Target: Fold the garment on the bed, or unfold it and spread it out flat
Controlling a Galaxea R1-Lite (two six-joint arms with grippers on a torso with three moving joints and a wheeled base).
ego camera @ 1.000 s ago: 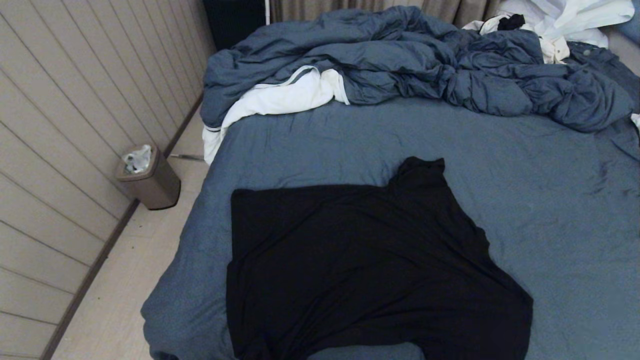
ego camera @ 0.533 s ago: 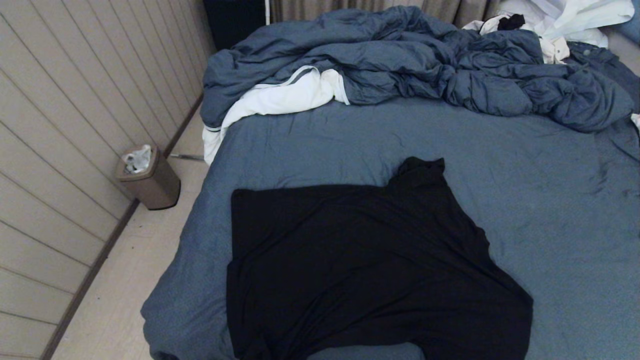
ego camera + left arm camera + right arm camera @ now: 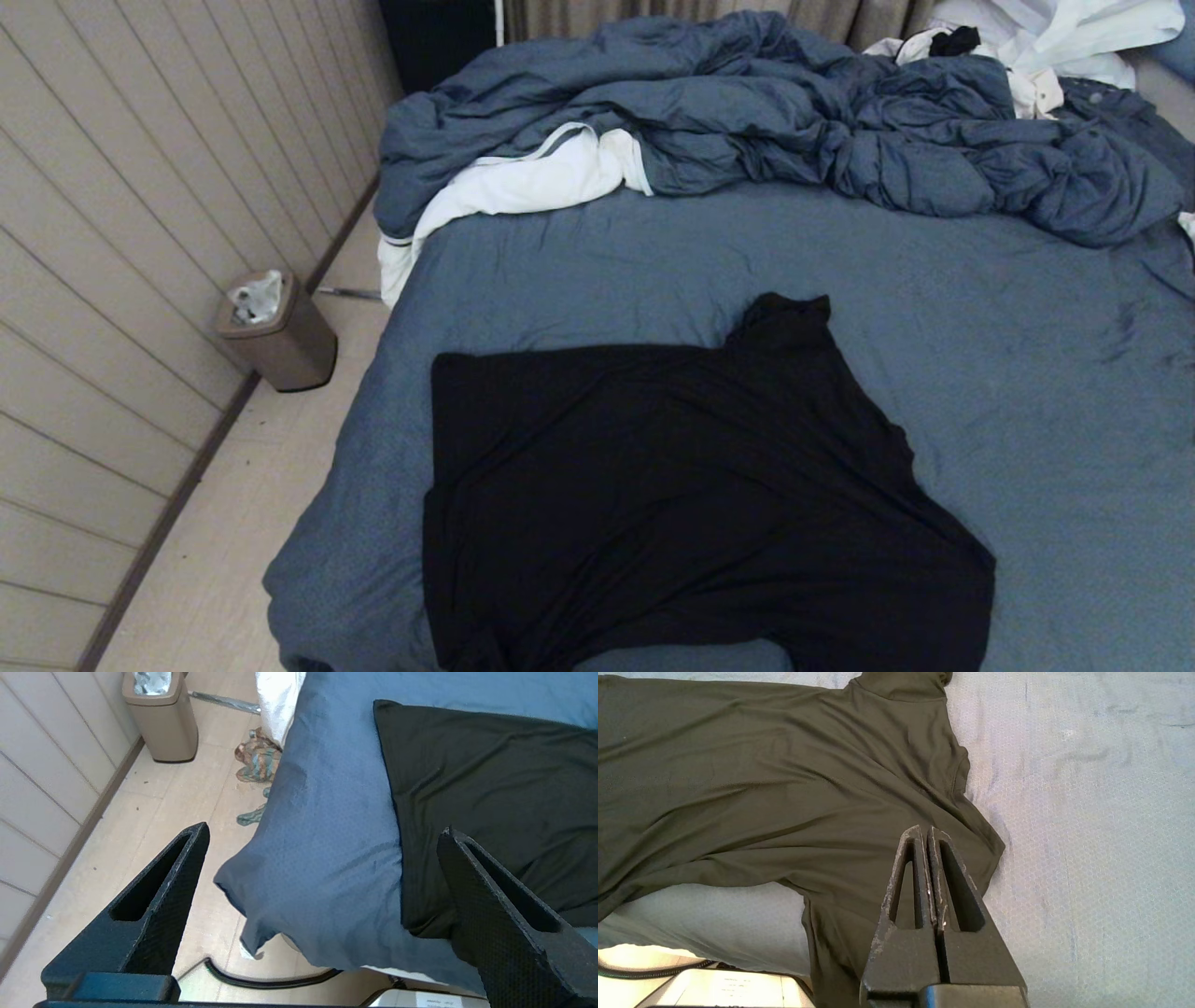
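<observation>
Left tool (image 3: 322, 849) gapes wide, empty, hanging over the bed (image 3: 597, 252) corner at frame left. Black T-shirt (image 3: 691, 495) lies spread with wrinkles at lower centre of the head frame, near sleeve reaching the near edge. Likely light, limp, clingy jersey; pinch sleeve or hem edges, not mid-panel. Right tool (image 3: 926, 833) is clamped together, empty, above the shirt's right sleeve.

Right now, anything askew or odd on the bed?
Yes. The black T-shirt lies skewed on the bed: one sleeve bunched toward the duvet, the near sleeve reaching the mattress edge, and wrinkles across the body. Neither gripper touches it: left gripper open, right gripper shut.
</observation>
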